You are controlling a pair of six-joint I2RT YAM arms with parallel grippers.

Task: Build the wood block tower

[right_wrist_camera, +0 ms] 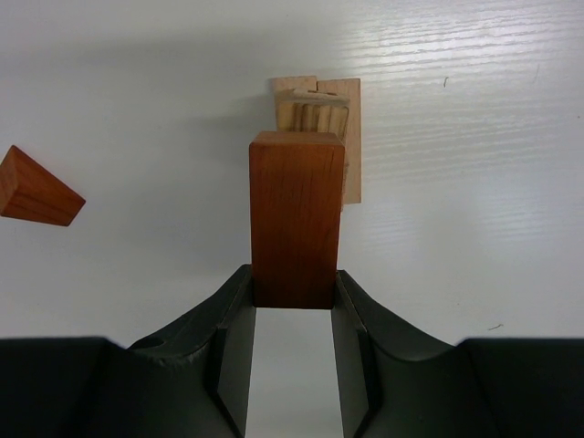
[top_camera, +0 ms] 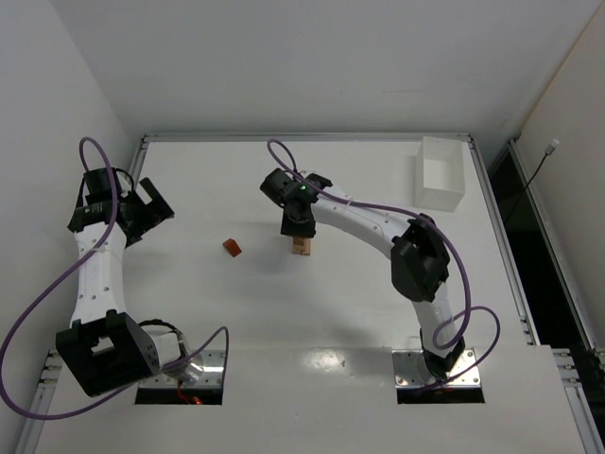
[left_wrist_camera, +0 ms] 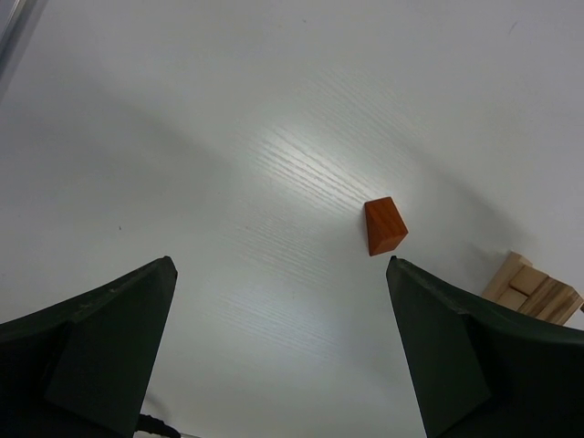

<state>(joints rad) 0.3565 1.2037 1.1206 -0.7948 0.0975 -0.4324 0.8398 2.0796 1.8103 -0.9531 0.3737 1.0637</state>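
Grip: right gripper (right_wrist_camera: 292, 297), jaws narrow, clamped on a reddish-orange rectangular block (right_wrist_camera: 297, 214).
Block: held right over the tower (top_camera: 302, 247); whether they touch cannot be told.
Tower: pale tan pieces, mid-table.
Left gripper (left_wrist_camera: 281, 274): jaws wide apart, holding nothing, over the table (top_camera: 331, 312).
Wedge (left_wrist_camera: 384, 225): reddish-orange, lying loose left of the tower.
White box (top_camera: 440, 175): far right corner.
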